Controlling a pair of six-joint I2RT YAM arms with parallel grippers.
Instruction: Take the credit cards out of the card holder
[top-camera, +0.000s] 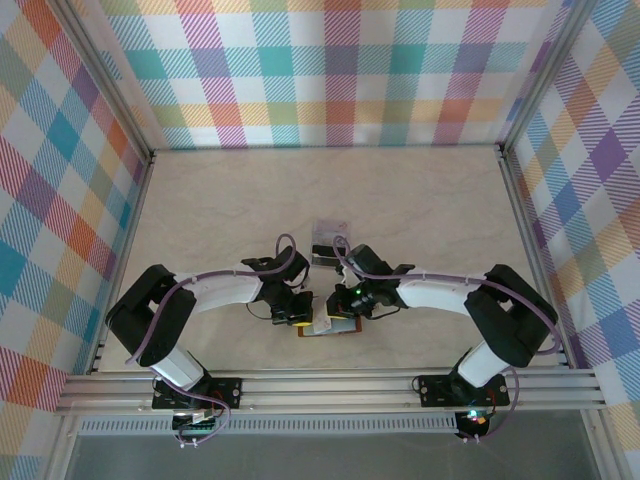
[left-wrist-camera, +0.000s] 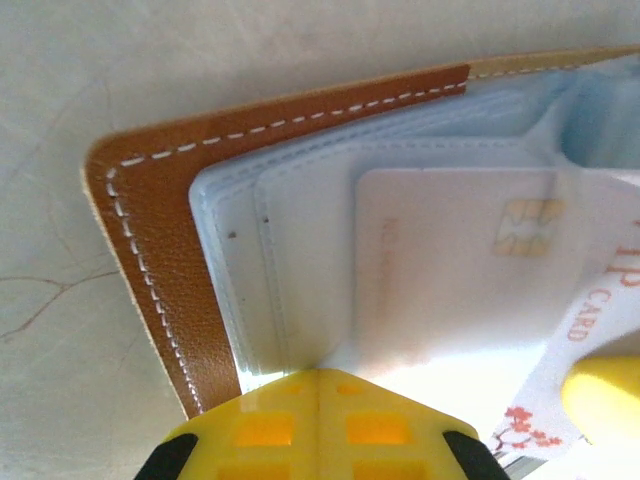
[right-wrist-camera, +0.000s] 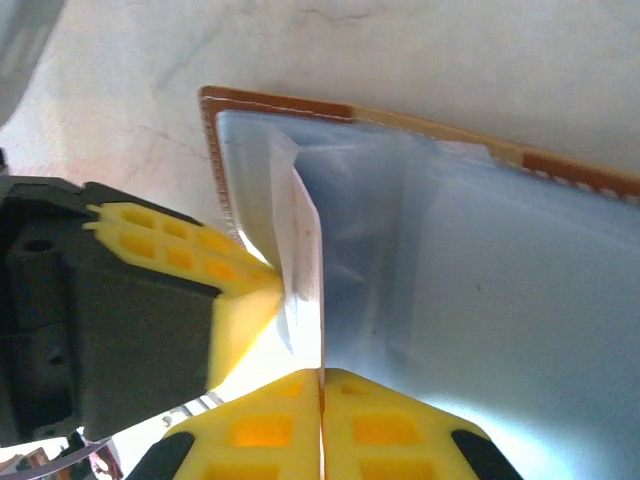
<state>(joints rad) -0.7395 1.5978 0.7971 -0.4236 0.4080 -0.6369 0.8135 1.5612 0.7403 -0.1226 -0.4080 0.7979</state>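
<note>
The brown leather card holder (top-camera: 342, 329) lies open on the table near the front edge, its pale grey pockets facing up (left-wrist-camera: 150, 220) (right-wrist-camera: 520, 300). A white credit card with a gold chip (left-wrist-camera: 440, 280) sits in a pocket. My left gripper (left-wrist-camera: 317, 372) (top-camera: 297, 319) is shut on the edge of the pockets. My right gripper (right-wrist-camera: 321, 372) (top-camera: 336, 312) is shut on a thin white card (right-wrist-camera: 305, 250) that stands up out of a pocket. In the left wrist view this card (left-wrist-camera: 595, 310) carries red lettering and blossoms. The left gripper's fingers (right-wrist-camera: 240, 300) are a little left of that card.
A clear plastic box with a black band lies on the table just behind the grippers. The beige tabletop (top-camera: 220, 200) stretches to the checked walls, and an aluminium rail (top-camera: 330, 390) runs along the front edge.
</note>
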